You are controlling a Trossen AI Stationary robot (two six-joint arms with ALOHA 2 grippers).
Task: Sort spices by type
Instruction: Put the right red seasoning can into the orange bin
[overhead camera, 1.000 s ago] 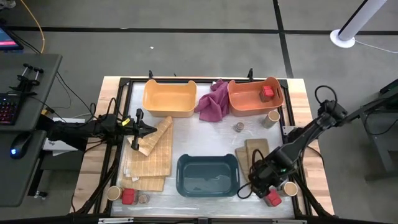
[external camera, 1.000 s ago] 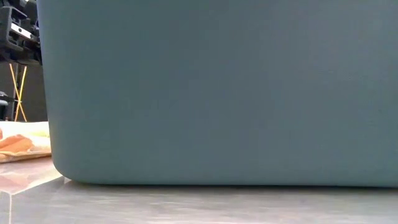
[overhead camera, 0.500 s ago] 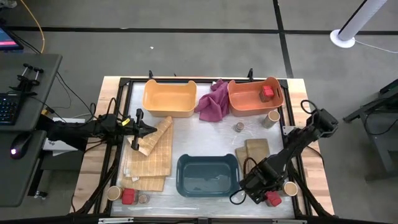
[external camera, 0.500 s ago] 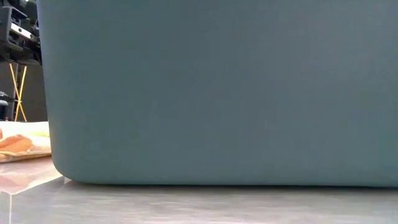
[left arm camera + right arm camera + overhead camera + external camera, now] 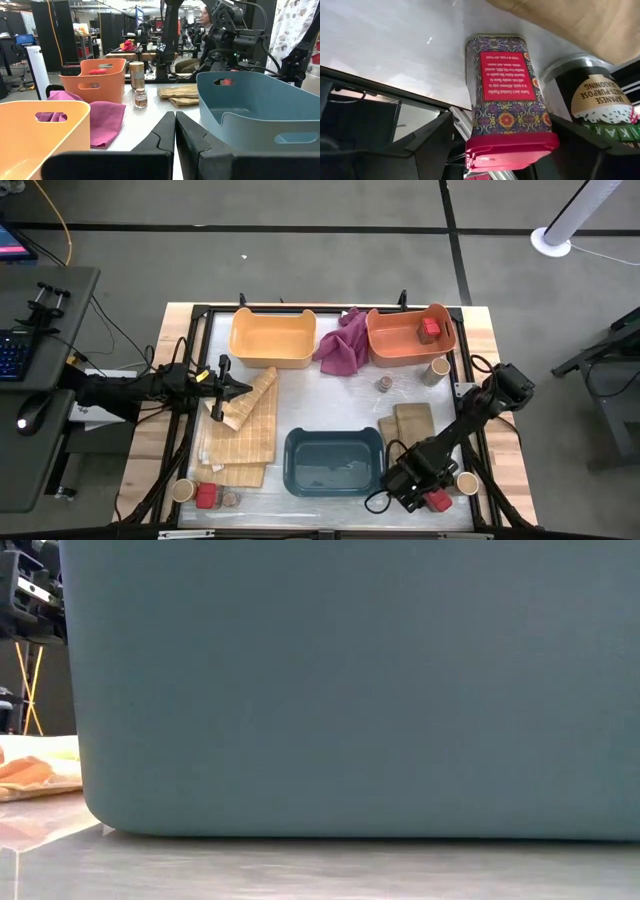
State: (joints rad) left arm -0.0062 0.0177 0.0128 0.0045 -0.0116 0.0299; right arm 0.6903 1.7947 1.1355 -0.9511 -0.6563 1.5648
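A red tin stands upright at the table's near right corner, next to a tan cylinder. My right gripper is open and slants down over this tin, one finger on each side of its red lid. A second red tin lies in the orange bin. Another cylinder and a small jar stand on the table near that bin. A cylinder, a tin and a jar stand at the near left. My left gripper is shut above the left tan cloths. My right gripper has its open fingers on either side of the red tin's lid end, coming from above at a slant. A gap shows at one finger. Whether the other finger touches the lid I cannot tell. The tin stands on the table.
A yellow-orange bin sits at the far left and a teal bin near the middle, its wall filling the low view. A magenta cloth lies between the far bins. Folded tan cloths lie left and right. The table frame runs close by the tin.
My right gripper has moved toward the table's near edge and a little to the left, coming down beside the red tin at the near right corner. The tin and the cylinder have stayed in place.
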